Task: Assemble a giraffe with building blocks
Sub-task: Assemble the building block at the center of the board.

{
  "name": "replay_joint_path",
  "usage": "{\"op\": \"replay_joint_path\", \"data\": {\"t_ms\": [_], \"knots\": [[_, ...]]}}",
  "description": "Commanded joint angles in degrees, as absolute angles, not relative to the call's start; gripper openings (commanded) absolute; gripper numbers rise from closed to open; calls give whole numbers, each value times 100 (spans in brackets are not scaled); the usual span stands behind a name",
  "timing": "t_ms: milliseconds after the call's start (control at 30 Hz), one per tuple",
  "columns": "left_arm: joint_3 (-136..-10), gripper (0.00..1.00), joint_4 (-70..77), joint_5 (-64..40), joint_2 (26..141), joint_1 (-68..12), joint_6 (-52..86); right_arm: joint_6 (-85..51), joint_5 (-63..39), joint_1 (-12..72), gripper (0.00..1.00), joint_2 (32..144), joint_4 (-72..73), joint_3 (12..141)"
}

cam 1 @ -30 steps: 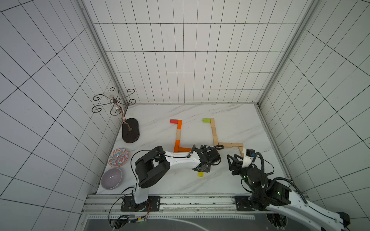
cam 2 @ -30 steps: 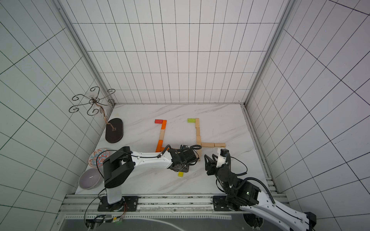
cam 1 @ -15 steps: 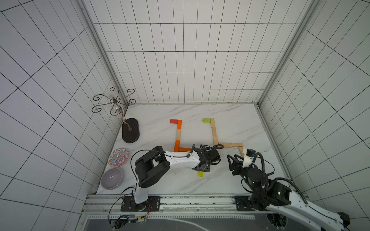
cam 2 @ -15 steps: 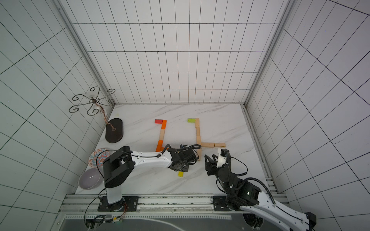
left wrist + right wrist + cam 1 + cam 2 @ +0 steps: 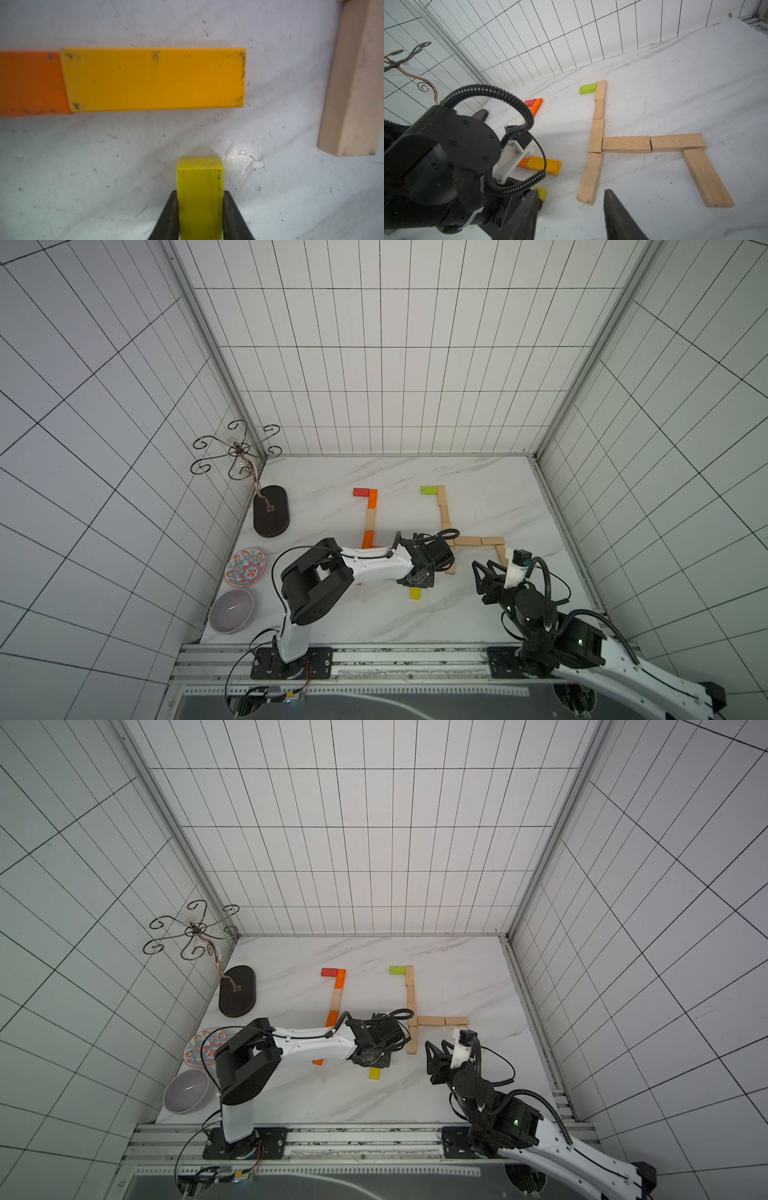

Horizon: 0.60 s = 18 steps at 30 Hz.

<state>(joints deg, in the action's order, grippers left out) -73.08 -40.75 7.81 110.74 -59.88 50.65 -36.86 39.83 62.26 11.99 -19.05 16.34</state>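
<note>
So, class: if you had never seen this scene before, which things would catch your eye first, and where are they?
Two stick figures of flat blocks lie on the white marble table: a pale wood figure with a lime green block at its far end, and beside it an orange-and-wood figure ending in a red block. Nearer the front edge, the left gripper is shut on a small yellow block.

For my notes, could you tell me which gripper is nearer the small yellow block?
Left. The left gripper is shut on the small yellow block; the right gripper hangs open off to its side.
</note>
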Motion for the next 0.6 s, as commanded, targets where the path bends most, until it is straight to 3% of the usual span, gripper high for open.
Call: {"op": "replay_joint_path", "data": {"t_ms": [0, 567], "knots": [[-7276, 20, -4077, 716, 11449, -5872, 5005, -3683, 4123, 6258, 52, 1099, -1946, 1723], [-7418, 22, -4060, 659, 11696, -5695, 4885, -3674, 4178, 6258, 52, 1101, -1919, 1688]]}}
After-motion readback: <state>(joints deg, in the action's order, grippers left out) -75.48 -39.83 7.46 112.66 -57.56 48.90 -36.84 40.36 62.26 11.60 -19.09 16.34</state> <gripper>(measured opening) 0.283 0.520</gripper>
